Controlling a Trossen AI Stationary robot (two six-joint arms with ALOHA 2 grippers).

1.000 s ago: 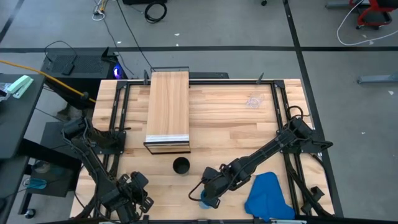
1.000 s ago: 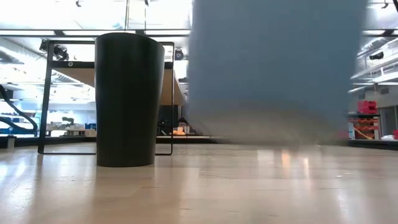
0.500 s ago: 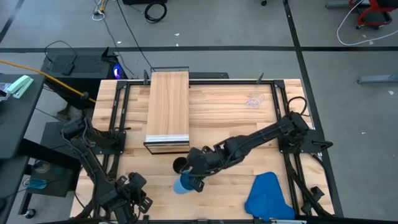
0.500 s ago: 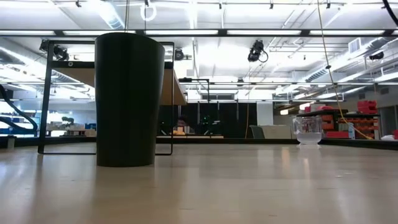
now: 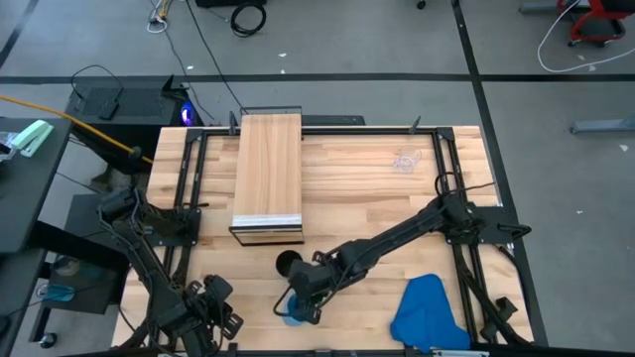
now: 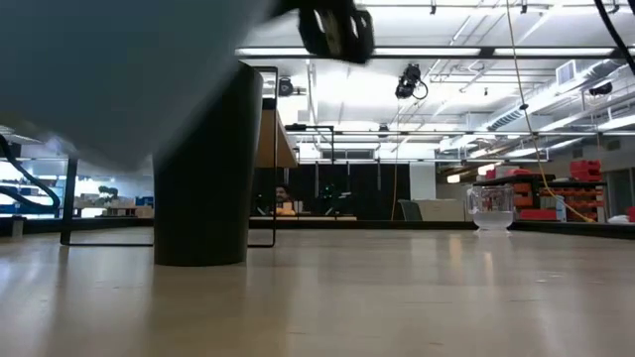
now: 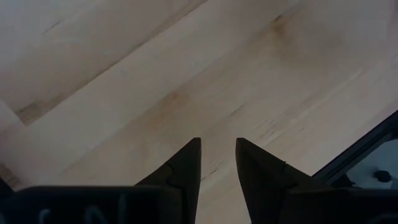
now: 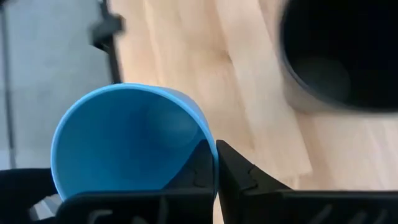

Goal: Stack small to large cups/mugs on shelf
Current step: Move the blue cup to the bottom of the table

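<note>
My right jaws (image 8: pixel 216 163) pinched shut on rim of the blue cup (image 8: pixel 127 140), carried off the tabletop (image 5: pixel 377 198) just beside the black cup (image 5: pixel 288 263). My left jaws (image 7: pixel 217 163) idle, slightly apart, empty, well away from black cup.

The shelf (image 5: pixel 267 176) lies on the table (image 5: pixel 357 193), at its back left. The tall cup (image 5: pixel 288 263) stands just before the shelf. The cloth (image 5: pixel 427 312) lies at the front right, the small cup (image 5: pixel 405 161) at the back right.
</note>
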